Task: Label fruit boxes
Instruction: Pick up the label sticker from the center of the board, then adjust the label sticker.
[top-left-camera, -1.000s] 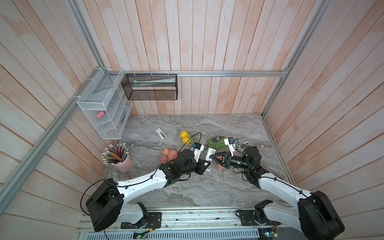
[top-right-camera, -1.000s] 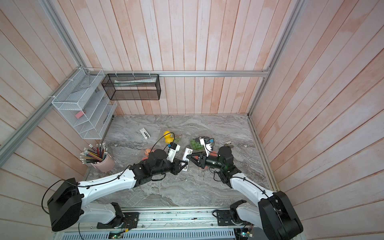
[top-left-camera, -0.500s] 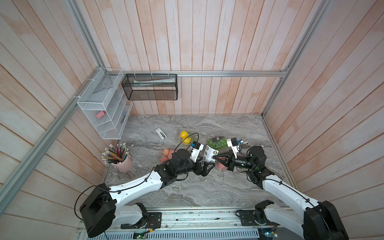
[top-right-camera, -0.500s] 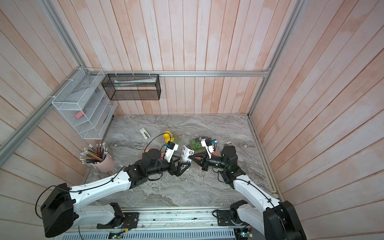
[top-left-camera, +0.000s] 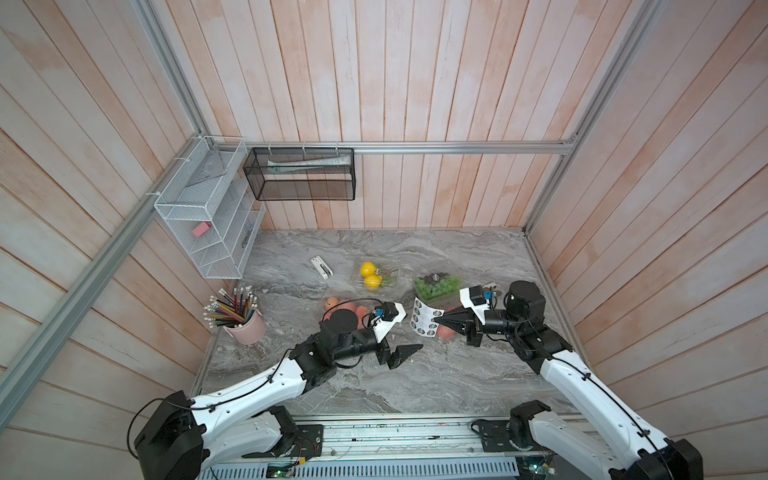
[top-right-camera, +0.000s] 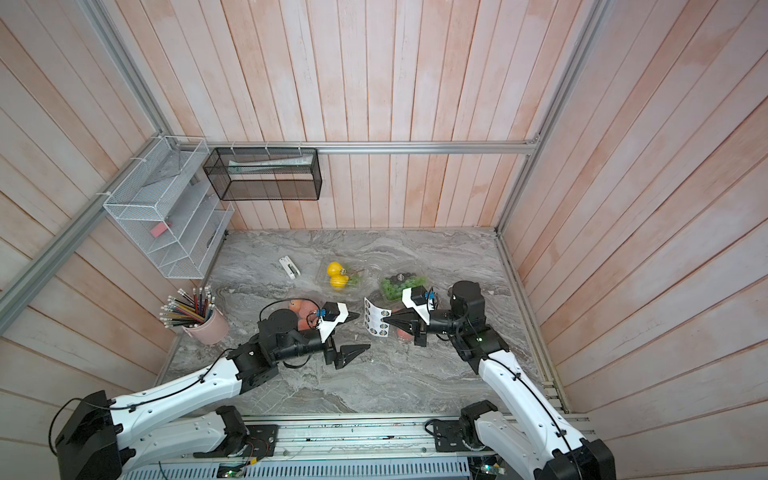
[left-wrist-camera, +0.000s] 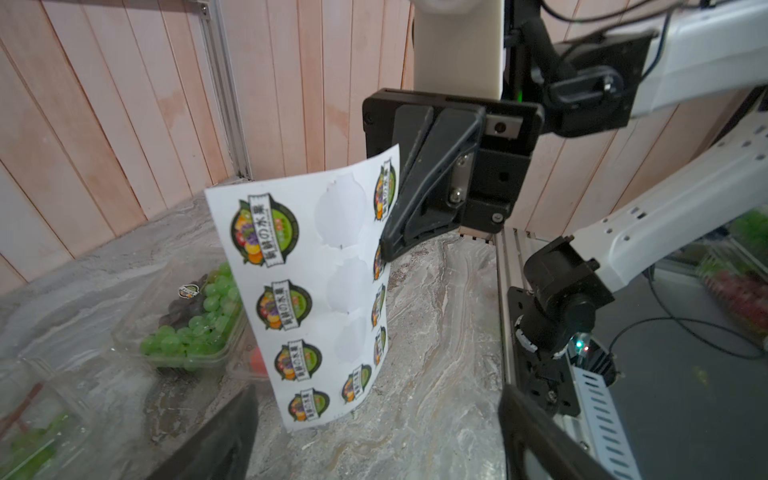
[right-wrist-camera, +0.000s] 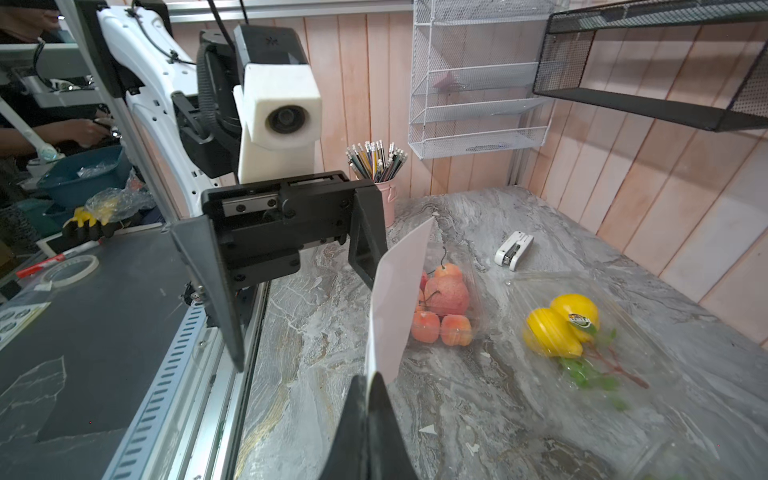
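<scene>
While right fingers (top-right-camera: 399, 321) pinch the sticker sheet (top-right-camera: 374, 318) upright over the surface (top-right-camera: 415, 374), left fingers (top-right-camera: 353, 352) gape wide beside it. Looks like the peel step: next needs one sticker edge nipped. Fruit boxes (top-right-camera: 401, 286) sit nearby.

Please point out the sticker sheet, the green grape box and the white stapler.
sticker sheet (left-wrist-camera: 316, 299), left wrist view, white backing near middle.
green grape box (left-wrist-camera: 183, 360), left wrist view, clear front wall.
white stapler (right-wrist-camera: 514, 250), right wrist view, middle of body.

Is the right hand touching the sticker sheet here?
Touching. The left wrist view shows the right hand with its fingers closed on the edge of the sticker sheet, with no gap between them.
</scene>
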